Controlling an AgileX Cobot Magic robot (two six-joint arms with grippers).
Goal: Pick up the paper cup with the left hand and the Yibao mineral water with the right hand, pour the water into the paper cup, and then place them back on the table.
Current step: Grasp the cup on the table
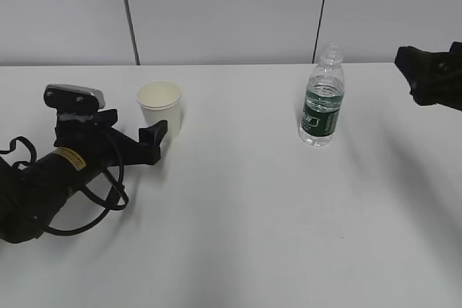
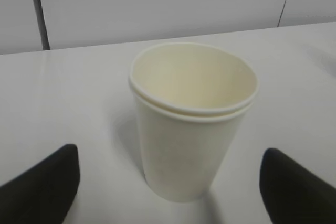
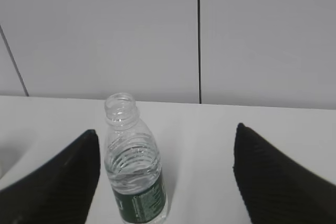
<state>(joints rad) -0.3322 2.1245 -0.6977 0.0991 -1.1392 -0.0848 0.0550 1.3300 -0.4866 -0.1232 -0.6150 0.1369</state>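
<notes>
Left gripper point(image 2: 168, 182) wide, paper cup point(image 1: 160, 107) centre-left on worktop point(image 1: 238, 236), between its fingers, untouched | right gripper point(image 3: 165, 177) wide, Yibao mineral water point(image 1: 322, 99) centre-right, standing | risk: you squeeze hard, the thin cup likely buckles; off-centre closing tips the capless bottle.

The paper cup point(image 2: 193, 124) stands upright on the white table point(image 2: 68, 98), its mouth open and its inside dry and bare; 2 rolled rims show one just above the other, as though one cup sits nested in another. The left hand point(image 2: 176, 182) has its 2 black fingertips point(image 2: 42, 184) spread wide, one at the lower left corner and one at the lower right, with the cup between them and clear of both. Behind the table runs a pale grey panelled wall point(image 2: 157, 3) with a dark seam at the left.
</notes>
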